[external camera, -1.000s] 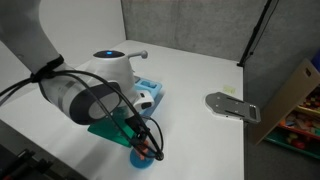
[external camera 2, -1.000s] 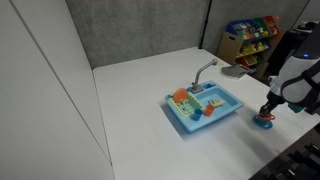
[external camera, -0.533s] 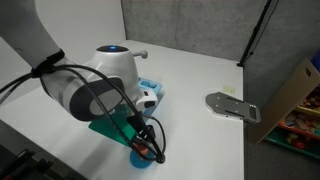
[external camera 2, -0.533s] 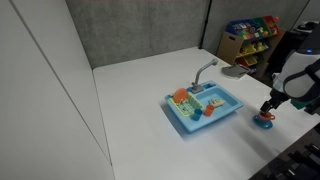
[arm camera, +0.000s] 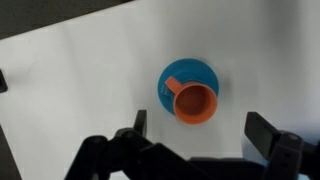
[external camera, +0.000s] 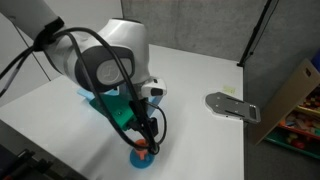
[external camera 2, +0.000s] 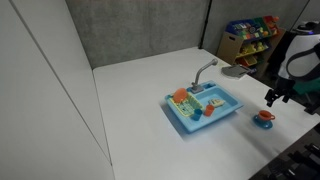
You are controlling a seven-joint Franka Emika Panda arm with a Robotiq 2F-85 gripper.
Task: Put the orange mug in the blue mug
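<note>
The orange mug (arm camera: 196, 103) was seen on a blue saucer (arm camera: 178, 74), near an edge of the white worktop (arm camera: 80, 60). The tool (arm camera: 203, 135) was held apart above, gripping nothing. A straight vertical lift would be advised, so neither rim is clipped.

Table (arm camera: 70, 90) bare around mug and saucer (arm camera: 190, 95); sink tray (external camera 2: 205, 108) well apart.

The white bench (external camera: 200, 75) carries three things. A blue toy sink (external camera 2: 205, 108) with a grey tap stands near its middle, well clear of every edge. An orange mug on a blue saucer (external camera 2: 264, 119) stands apart from the sink, close to one edge of the bench; the wrist view looks straight down on it (arm camera: 188, 88). A flat grey plate (external camera: 232, 105) lies near another edge.
</note>
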